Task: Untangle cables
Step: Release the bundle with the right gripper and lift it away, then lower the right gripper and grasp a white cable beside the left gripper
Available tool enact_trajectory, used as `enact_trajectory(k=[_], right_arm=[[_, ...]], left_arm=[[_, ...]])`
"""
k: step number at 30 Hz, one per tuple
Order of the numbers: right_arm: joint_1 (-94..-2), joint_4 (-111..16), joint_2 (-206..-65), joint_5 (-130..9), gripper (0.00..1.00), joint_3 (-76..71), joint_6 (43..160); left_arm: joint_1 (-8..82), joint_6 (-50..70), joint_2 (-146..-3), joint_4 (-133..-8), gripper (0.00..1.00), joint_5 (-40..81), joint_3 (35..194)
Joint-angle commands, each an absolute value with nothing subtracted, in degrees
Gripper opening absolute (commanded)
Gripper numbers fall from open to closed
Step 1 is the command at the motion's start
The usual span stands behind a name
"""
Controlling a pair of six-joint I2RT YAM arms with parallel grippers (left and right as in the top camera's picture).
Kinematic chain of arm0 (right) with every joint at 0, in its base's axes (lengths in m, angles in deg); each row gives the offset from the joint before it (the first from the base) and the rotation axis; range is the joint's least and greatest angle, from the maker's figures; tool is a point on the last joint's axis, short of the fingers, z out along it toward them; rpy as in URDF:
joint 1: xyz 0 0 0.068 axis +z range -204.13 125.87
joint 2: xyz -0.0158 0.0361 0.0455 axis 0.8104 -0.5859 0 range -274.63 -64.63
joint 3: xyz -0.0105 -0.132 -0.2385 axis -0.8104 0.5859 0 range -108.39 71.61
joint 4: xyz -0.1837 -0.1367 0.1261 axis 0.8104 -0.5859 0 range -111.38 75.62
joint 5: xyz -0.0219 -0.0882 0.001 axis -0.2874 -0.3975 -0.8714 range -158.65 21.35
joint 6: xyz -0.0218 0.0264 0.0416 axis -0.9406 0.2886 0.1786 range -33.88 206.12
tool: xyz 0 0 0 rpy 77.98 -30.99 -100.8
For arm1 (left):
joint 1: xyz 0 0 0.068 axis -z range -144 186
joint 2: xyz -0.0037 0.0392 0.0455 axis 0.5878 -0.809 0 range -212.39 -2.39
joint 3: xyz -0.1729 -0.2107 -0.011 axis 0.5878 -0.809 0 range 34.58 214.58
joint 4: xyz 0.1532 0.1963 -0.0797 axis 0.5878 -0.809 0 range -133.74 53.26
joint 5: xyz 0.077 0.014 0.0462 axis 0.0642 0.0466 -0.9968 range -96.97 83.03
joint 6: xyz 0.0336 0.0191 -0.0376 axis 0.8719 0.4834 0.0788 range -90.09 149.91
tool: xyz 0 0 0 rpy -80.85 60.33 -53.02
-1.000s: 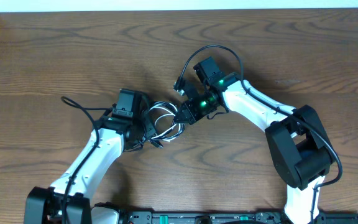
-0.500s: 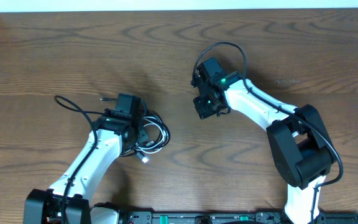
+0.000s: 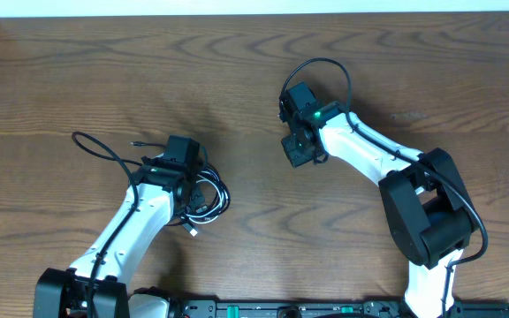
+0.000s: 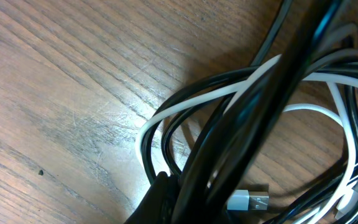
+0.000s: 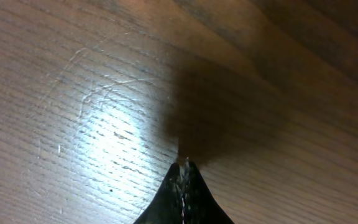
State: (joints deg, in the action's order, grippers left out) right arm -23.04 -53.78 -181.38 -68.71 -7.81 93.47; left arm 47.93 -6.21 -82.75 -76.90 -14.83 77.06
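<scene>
The cables [image 3: 208,200] lie in a tangled loop left of centre: several thin black cords and one white cord. One black cord [image 3: 95,147] trails off to the left. My left gripper [image 3: 194,193] sits at the loop's left side, shut on black cords. In the left wrist view the black cords [image 4: 253,118] run up from my left gripper [image 4: 185,202] across the white cord [image 4: 229,93], and a white USB plug [image 4: 250,201] lies beside them. My right gripper [image 3: 293,155] is well right of the tangle. It [image 5: 184,167] is shut over bare wood and holds nothing.
The wooden table [image 3: 78,71] has a pale wall edge along the back. The thick black wire [image 3: 325,66] of the right arm arcs over its wrist. The two arm bases stand at the front edge.
My left gripper has dragged the cable tangle left and toward the front. My right gripper has left the tangle and moved back to the right, now apart from it.
</scene>
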Motion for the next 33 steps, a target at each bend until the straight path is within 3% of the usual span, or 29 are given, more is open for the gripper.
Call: enact_trajectory(k=[1,5,10,13,19,33], right_arm=[[-22.7,-53.7,-181.6,-68.8,0.01,-7.9,95.1],[-22.8,-52.4,-181.5,-54.7,0.18,-7.9,91.1],[-23.0,-51.0,-181.5,-31.8,0.52,-7.9,83.7],[-23.0,-50.4,-181.5,-27.7,0.60,-7.9,83.7],[-21.7,-49.9,-181.6,-29.5,0.61,-7.9,83.8],[-14.5,-47.3,-182.1,-50.8,0.43,-7.8,88.6]], left_arm=[[47.8,-5.4,-82.5,-77.1,0.08,-14.4,76.9],[47.8,0.5,-82.5,-74.5,0.08,-6.4,76.9],[47.8,2.9,-82.8,-70.7,0.08,3.3,76.9],[47.8,2.9,-83.3,-69.1,0.08,6.8,76.9],[47.8,2.9,-84.1,-67.5,0.08,8.1,76.9],[47.9,2.9,-84.1,-67.5,0.08,9.1,76.9]])
